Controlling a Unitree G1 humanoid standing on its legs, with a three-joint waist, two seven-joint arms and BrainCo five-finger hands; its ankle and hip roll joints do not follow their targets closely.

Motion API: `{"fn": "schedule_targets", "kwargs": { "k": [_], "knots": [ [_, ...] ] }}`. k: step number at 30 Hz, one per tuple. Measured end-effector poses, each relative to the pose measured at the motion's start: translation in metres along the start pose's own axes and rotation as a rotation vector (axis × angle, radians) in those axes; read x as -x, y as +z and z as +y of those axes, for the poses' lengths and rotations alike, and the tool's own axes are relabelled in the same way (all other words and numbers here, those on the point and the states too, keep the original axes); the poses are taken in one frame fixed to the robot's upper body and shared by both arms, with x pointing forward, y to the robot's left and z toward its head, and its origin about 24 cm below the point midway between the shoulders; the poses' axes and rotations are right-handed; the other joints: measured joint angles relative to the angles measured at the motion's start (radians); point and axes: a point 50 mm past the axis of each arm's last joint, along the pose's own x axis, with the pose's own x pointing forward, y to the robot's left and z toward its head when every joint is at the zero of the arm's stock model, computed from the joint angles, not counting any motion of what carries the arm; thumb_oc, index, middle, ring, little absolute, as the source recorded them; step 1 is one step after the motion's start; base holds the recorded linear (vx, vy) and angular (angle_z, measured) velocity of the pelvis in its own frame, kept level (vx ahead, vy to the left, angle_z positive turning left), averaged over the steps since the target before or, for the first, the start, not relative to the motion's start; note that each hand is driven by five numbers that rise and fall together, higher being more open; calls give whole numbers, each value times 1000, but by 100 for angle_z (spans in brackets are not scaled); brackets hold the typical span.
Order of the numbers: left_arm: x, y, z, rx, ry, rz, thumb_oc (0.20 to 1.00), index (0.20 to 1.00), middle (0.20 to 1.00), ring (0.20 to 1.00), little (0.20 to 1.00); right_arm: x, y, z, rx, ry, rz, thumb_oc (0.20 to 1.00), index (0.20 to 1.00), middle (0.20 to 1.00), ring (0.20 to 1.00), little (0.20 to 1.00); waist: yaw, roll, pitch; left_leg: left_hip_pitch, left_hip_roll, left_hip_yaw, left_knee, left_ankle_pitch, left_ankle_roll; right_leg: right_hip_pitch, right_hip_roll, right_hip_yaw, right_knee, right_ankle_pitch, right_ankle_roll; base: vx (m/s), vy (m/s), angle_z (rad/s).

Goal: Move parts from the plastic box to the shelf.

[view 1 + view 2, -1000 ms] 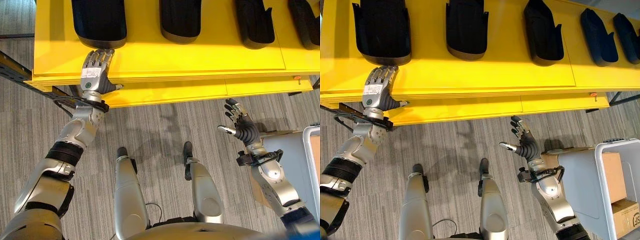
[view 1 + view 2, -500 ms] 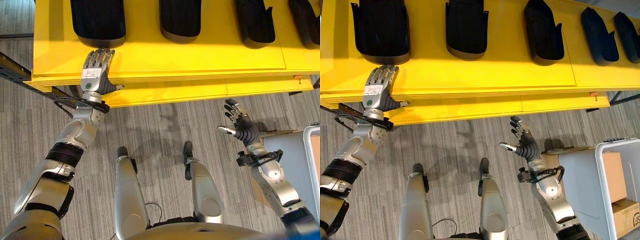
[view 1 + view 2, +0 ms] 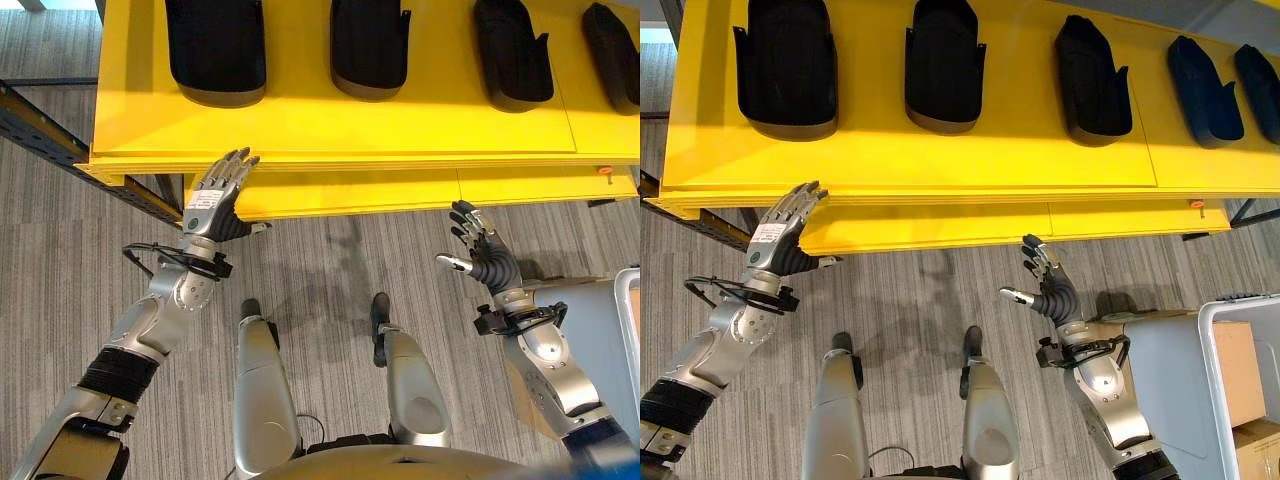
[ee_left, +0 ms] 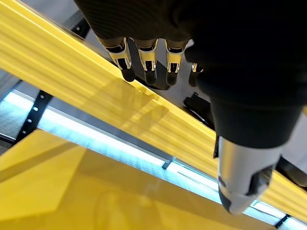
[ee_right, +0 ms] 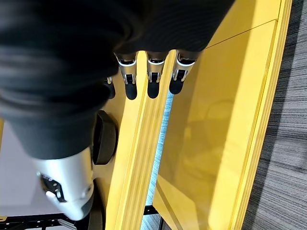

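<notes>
I am drawing my left hand [image 3: 213,205] back off the yellow shelf [image 3: 340,125]; half a second ago it was lying on the shelf's top just below the leftmost black part [image 3: 216,48], and now its fingers [image 3: 235,165] are extended, empty, reaching only to the front edge. My right hand [image 3: 478,255] is hovering over the floor as before, its fingers spread and holding nothing. Five black parts are lying in a row on the shelf. The plastic box [image 3: 1230,385] is standing to my right. I judge one placement complete, with a return to the box due next.
</notes>
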Motion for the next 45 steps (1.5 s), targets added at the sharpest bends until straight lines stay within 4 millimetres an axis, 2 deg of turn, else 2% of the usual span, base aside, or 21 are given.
{"fn": "schedule_targets", "kwargs": {
  "k": [5, 8, 11, 15, 19, 24, 26, 32, 35, 42, 45],
  "knots": [
    [12, -2, -9, 98, -62, 30, 1000, 1000, 1000, 1000, 1000, 0, 1, 0, 17, 2, -4, 1000, 1000, 1000, 1000, 1000, 13, 11, 0, 48, -1, -2, -21, 3, -2, 46, -1, -5, -11, -6, 0, 5, -11, 3],
    [30, -1, -18, 223, -112, 71, 1000, 1000, 1000, 1000, 1000, 0, 11, 5, 79, 18, -59, 1000, 1000, 1000, 1000, 1000, 14, 15, -4, 110, 1, -1, -54, 6, -7, 110, 0, -15, -46, -6, 0, 40, -17, 4],
    [33, 4, -19, 257, -118, 52, 1000, 1000, 1000, 1000, 1000, 0, 18, 6, 118, 17, -101, 1000, 1000, 1000, 1000, 1000, 14, 17, -7, 129, 2, -3, -67, 10, -9, 132, 1, -22, -56, -5, -1, 34, -7, 6],
    [35, 10, -17, 286, -125, 22, 1000, 1000, 1000, 1000, 1000, -6, 42, 6, 217, 33, -209, 1000, 1000, 1000, 1000, 1000, 11, 22, -16, 152, 1, 2, -80, 12, -13, 167, 1, -25, -90, 8, 2, 63, -7, 0],
    [48, 8, -24, 344, -172, 61, 1000, 1000, 1000, 1000, 1000, -9, 50, 5, 275, 28, -256, 1000, 1000, 1000, 1000, 1000, 13, 35, -93, 196, 1, 5, -89, 0, -19, 216, 0, -30, -115, 7, -1, 76, -8, 0],
    [56, 7, -28, 390, -206, 85, 1000, 1000, 1000, 1000, 1000, -22, 60, 0, 324, 6, -304, 1000, 1000, 1000, 1000, 1000, 19, 44, -133, 223, 1, 9, -102, -3, -13, 243, -3, -32, -127, 4, -4, 51, -16, 0],
    [59, 7, -30, 401, -220, 90, 1000, 1000, 1000, 1000, 1000, -42, 60, -5, 336, -19, -301, 1000, 1000, 1000, 1000, 1000, 22, 45, -138, 223, 0, 7, -104, 3, -13, 241, -4, -32, -124, 5, -5, 16, -15, 1],
    [62, 7, -32, 428, -239, 103, 1000, 1000, 1000, 1000, 1000, -69, 72, 9, 338, 7, -349, 1000, 1000, 1000, 1000, 1000, 38, 53, -145, 220, -1, 6, -112, 11, -12, 238, -3, -34, -125, 7, -8, 0, 0, 0],
    [66, 6, -34, 444, -244, 120, 1000, 1000, 1000, 1000, 1000, -85, 87, 25, 270, 21, -410, 1000, 1000, 1000, 1000, 1000, 47, 56, -146, 217, -1, 6, -114, 11, -13, 235, -2, -34, -124, 7, -8, 0, 0, 0],
    [65, 5, -35, 441, -248, 134, 1000, 1000, 1000, 1000, 1000, -97, 93, 53, 91, 70, -415, 1000, 1000, 1000, 1000, 1000, 51, 57, -146, 199, -1, 6, -108, 11, -13, 214, -2, -34, -120, 7, -8, 0, 0, 0],
    [66, 6, -35, 442, -251, 135, 1000, 1000, 1000, 1000, 1000, -102, 94, 58, 80, 86, -410, 1000, 1000, 1000, 1000, 1000, 63, 58, -145, 191, -2, 6, -106, 12, -13, 207, -2, -35, -118, 8, -9, 0, 0, 0]
  ]
}}
